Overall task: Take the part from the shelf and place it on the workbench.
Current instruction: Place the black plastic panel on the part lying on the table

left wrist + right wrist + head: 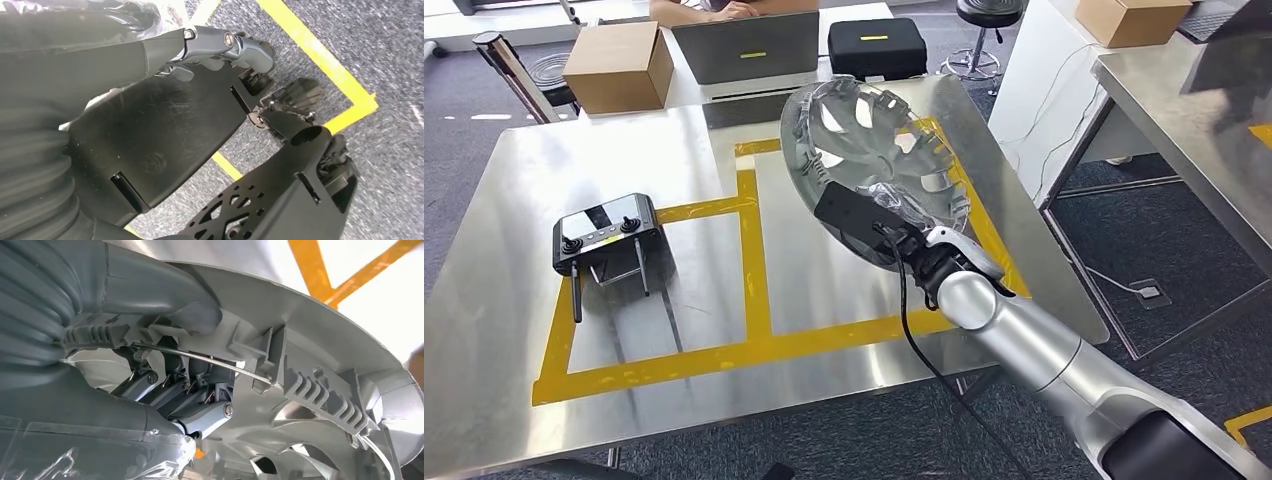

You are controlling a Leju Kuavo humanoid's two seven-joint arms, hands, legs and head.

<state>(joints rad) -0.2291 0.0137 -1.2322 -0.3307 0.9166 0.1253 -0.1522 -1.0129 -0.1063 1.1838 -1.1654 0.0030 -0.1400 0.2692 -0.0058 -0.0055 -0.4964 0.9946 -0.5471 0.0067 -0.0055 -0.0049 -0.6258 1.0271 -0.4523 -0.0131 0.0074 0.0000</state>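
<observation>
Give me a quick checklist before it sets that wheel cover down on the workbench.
1. Right hand grips the wheel cover: ok; fingers wrap its rim.
2. Cover over the workbench: ok.
3. Cover touching the surface: cannot tell, it is tilted.
4. Remote controller away from the cover: ok.
5. Yellow tape outline under the cover: ok.
6. Left hand holding nothing: ok, hanging over the floor.
</observation>
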